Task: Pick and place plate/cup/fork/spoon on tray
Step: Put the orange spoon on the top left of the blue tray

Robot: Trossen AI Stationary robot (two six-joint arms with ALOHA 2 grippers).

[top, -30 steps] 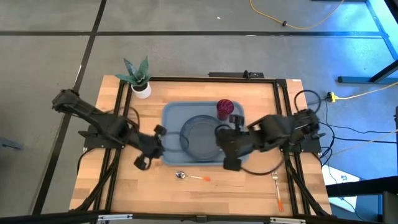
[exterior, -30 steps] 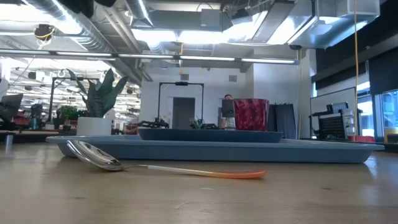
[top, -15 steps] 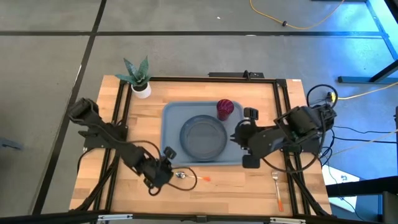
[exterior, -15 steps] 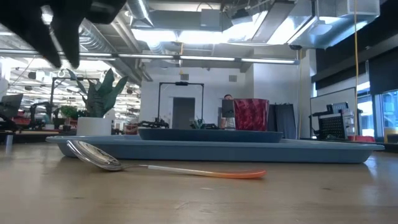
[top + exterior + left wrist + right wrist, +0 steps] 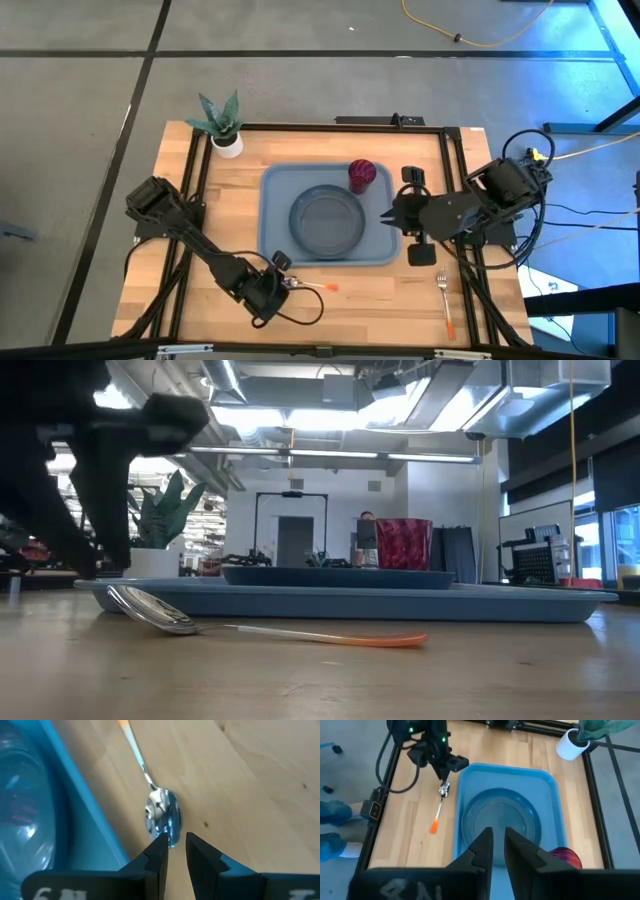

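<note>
Wooden table. Left gripper hovers just above spoon bowl, fingers narrowly parted, holding nothing. Right gripper slightly parted, empty, right of tray. Tray holds plate and cup. Fork near right.

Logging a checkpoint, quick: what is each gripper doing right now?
Left gripper: open by a narrow gap, empty, just above the spoon bowl.
Right gripper: open by a narrow gap, empty, beside the tray.
</note>
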